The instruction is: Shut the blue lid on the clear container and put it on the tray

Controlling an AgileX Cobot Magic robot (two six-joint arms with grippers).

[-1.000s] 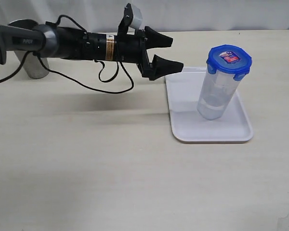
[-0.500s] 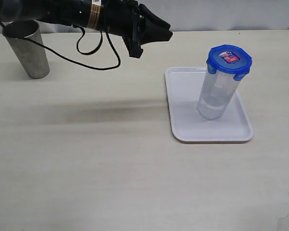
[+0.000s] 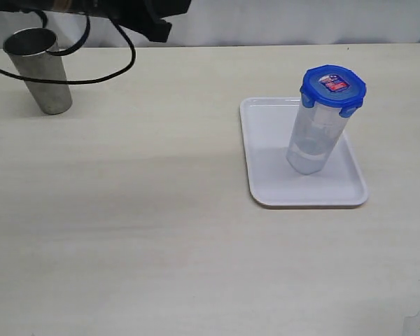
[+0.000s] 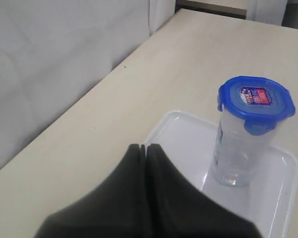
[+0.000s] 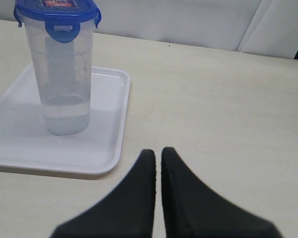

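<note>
The clear container (image 3: 315, 136) stands upright on the white tray (image 3: 266, 182), with the blue lid (image 3: 333, 87) snapped on top. The same container (image 4: 241, 144), lid (image 4: 256, 99) and tray (image 4: 278, 198) show in the left wrist view, well ahead of my left gripper (image 4: 145, 148), which is shut and empty. In the exterior view only part of the left arm (image 3: 126, 10) shows at the top edge, far from the tray. My right gripper (image 5: 158, 152) is shut with nothing in it, above bare table beside the tray (image 5: 114, 124); container (image 5: 64, 94) and lid (image 5: 57, 12) stand beyond it.
A shiny steel cup (image 3: 39, 70) stands at the far left of the table, under the left arm's black cable (image 3: 91, 73). A pale wall runs behind the table's far edge.
The left arm has pulled back up and to the left, away from the tray, and its gripper has gone from open to shut. Container, lid and tray have not moved.
</note>
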